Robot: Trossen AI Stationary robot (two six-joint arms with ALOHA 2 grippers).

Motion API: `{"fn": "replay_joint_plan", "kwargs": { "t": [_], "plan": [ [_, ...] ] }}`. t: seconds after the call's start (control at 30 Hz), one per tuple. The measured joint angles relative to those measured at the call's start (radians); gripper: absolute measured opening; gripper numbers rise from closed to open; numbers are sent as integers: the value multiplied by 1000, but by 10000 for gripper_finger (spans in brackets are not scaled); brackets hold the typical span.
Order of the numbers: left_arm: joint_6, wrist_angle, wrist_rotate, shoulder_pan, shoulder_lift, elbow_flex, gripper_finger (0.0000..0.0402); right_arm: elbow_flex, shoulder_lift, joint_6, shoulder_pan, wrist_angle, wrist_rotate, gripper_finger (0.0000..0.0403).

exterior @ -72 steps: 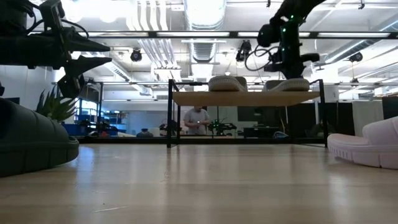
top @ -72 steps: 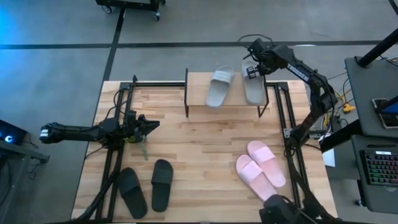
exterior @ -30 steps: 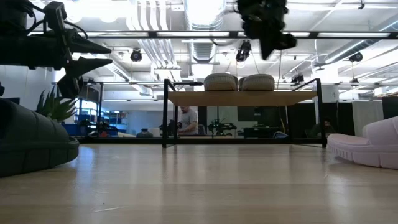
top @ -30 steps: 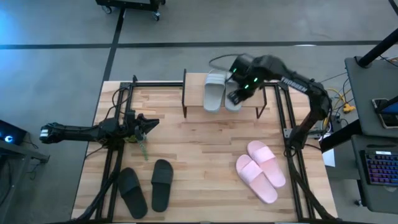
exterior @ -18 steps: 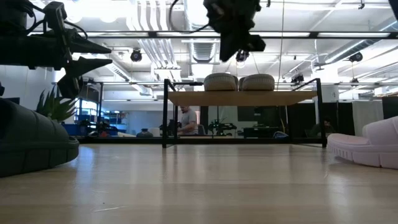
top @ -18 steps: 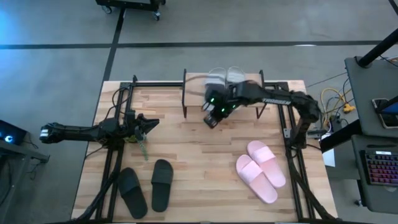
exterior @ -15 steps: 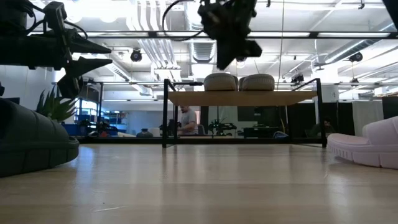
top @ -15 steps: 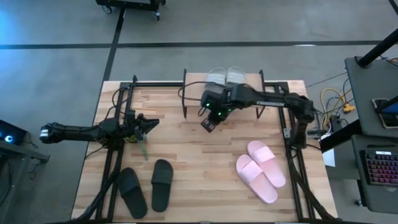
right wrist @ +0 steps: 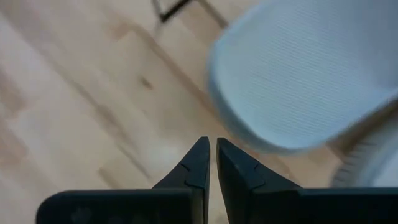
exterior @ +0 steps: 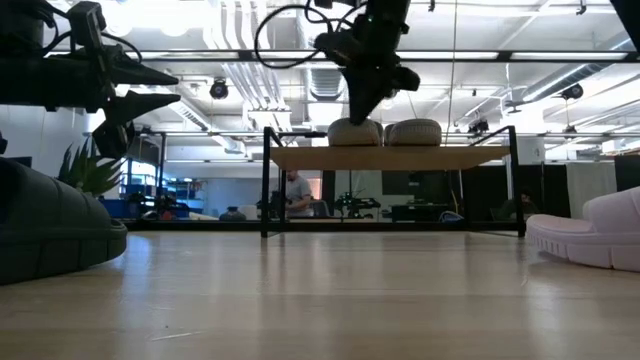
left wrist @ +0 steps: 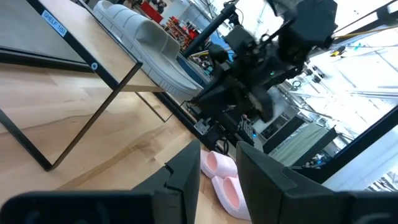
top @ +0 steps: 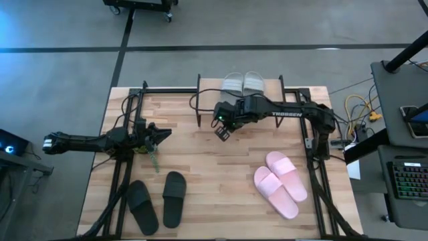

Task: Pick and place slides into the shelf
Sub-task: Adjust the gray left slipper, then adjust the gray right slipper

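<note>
Wooden table (top: 221, 164), "SHELF 10" tag (left wrist: 54, 23) on shelf (left wrist: 93, 65), "TROSSEN" right arm (top: 284, 114)

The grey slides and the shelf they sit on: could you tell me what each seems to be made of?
The grey slides look like moulded foam or soft rubber, matte, with fine ribbing on the sole in the right wrist view. The shelf has a pale wooden top board with a plain, unglossy face, and thin black side frames, probably painted metal, judging by how slim and straight they are.
</note>
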State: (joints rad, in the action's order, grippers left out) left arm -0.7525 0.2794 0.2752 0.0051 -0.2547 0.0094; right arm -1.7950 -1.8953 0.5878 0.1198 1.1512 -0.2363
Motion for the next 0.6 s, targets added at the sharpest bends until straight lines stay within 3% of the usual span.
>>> {"fn": "replay_joint_plan", "kwargs": {
  "t": [0.27, 0.4, 0.5, 0.6],
  "plan": [
    [0, -7, 0, 0, -6, 0, 89, 1, 5, 40, 9, 28, -97, 22],
    [0, -7, -1, 0, -17, 0, 89, 1, 7, 36, 10, 44, -4, 22],
    [0, -6, -6, 0, -23, 0, 89, 1, 14, 42, 2, 147, 21, 22],
    [0, -6, -8, 0, -29, 0, 89, 1, 20, 50, -5, 288, -47, 22]
  ]
}}
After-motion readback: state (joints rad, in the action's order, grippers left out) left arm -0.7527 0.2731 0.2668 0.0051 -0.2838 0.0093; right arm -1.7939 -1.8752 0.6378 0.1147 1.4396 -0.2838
